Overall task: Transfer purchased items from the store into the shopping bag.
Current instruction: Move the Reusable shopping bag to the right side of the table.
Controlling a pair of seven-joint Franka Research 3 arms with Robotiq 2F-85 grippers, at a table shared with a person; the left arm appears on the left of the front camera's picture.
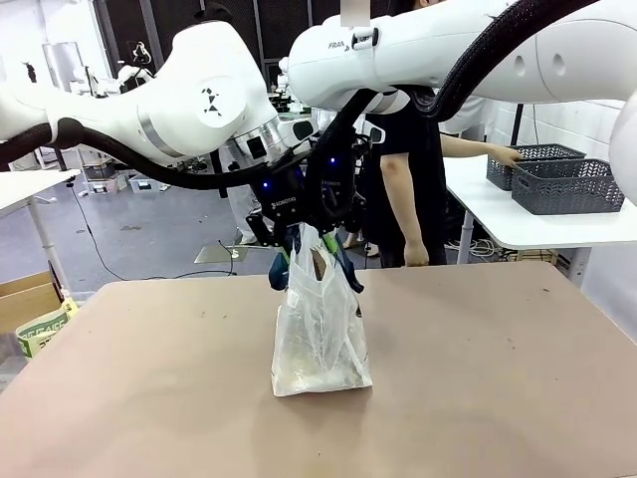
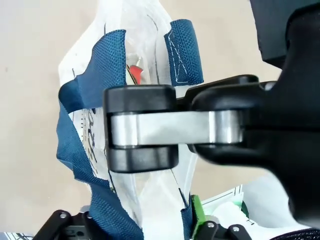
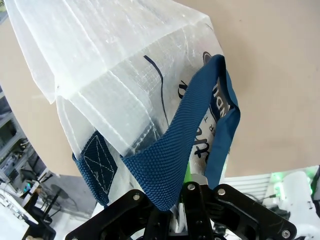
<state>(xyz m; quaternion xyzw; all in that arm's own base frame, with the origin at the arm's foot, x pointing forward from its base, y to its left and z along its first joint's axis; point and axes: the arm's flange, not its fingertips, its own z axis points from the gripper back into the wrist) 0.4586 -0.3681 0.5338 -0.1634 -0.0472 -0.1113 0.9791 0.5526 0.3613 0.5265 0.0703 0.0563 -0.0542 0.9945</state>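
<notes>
The shopping bag (image 1: pixel 320 339) stands upright at the middle of the table, translucent white with navy straps (image 2: pixel 107 55). Both grippers meet at its mouth. My right gripper (image 1: pixel 335 237) is shut on the bag's top edge, and a navy strap (image 3: pixel 180 150) drapes over its closed fingers (image 3: pixel 186 186). My left gripper (image 1: pixel 282 242) is at the opposite rim with its jaws apart (image 2: pixel 130 225); the strap and the bag wall lie between them, and its green pad (image 2: pixel 197 214) is close to the plastic. A red-tipped item (image 2: pixel 134 72) shows inside. Pale yellowish pieces (image 1: pixel 317 378) lie at the bottom.
A person stands at the far side with one hand on two dark grey lattice baskets (image 1: pixel 562 179) on a white side table (image 1: pixel 537 224). A link of the right gripper (image 2: pixel 150 127) crosses the left wrist view. Brown tabletop (image 1: pixel 478 378) surrounds the bag.
</notes>
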